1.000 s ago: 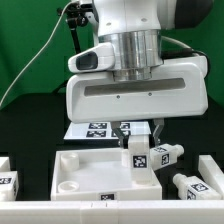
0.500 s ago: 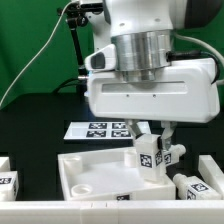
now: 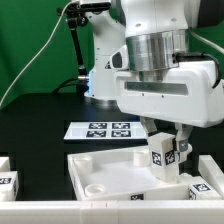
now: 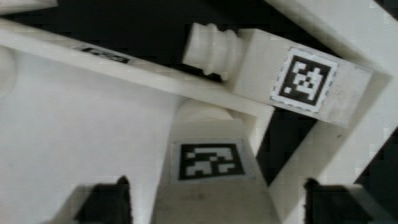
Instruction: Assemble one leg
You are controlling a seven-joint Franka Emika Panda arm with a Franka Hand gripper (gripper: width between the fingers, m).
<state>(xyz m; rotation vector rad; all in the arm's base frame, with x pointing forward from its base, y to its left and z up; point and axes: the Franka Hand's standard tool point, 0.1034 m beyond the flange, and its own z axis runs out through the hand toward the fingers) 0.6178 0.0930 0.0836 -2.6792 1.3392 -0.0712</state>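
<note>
End effector (image 3: pixel 166 156) straddles the small white stubby tagged plastic leg (image 3: pixel 158 161), grip unclear, by the right rim of the white raised-rim tray (image 3: pixel 100 166). A second leg (image 3: pixel 205 188) crowds lower right, while the black tabletop (image 3: pixel 40 130) lies open at left.

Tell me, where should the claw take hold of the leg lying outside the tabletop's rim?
Probably grip the lying leg at its squarish block, coming from above and closing across the two flat sides beside the tagged face. It lies flat with the tag up, and the peg end is narrower and rounded.
</note>
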